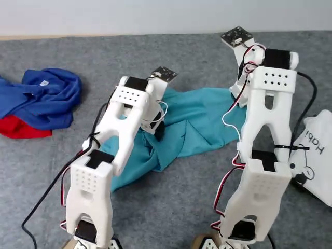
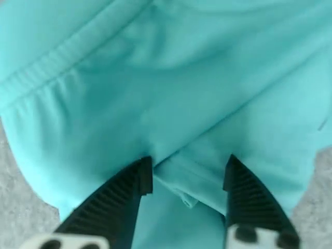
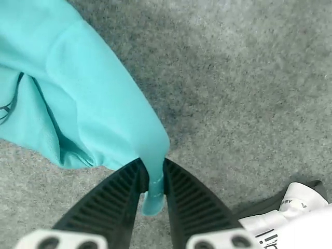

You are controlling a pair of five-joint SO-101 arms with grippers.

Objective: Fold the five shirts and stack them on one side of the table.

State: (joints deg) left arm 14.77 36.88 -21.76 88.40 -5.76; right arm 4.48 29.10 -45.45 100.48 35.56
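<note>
A teal shirt [image 1: 192,124] lies crumpled in the middle of the grey table [image 1: 171,207]. My left gripper [image 1: 157,129] hovers low over its left part, open, and a raised fold of the teal shirt [image 2: 171,104] runs between the fingers [image 2: 127,189]. My right gripper [image 3: 153,168] is shut on a hanging edge of the teal shirt [image 3: 93,104], lifted slightly off the table at the cloth's far right end [image 1: 237,93]. A blue shirt [image 1: 44,98] lies heaped on a red shirt [image 1: 21,128] at the left edge. A white shirt [image 1: 316,150] lies at the right edge.
Grey felt covers the whole table. Open room lies in front of the teal shirt and between the two arm bases. The white shirt [image 3: 298,207] with dark print lies close beside my right gripper. A pale wall runs along the back.
</note>
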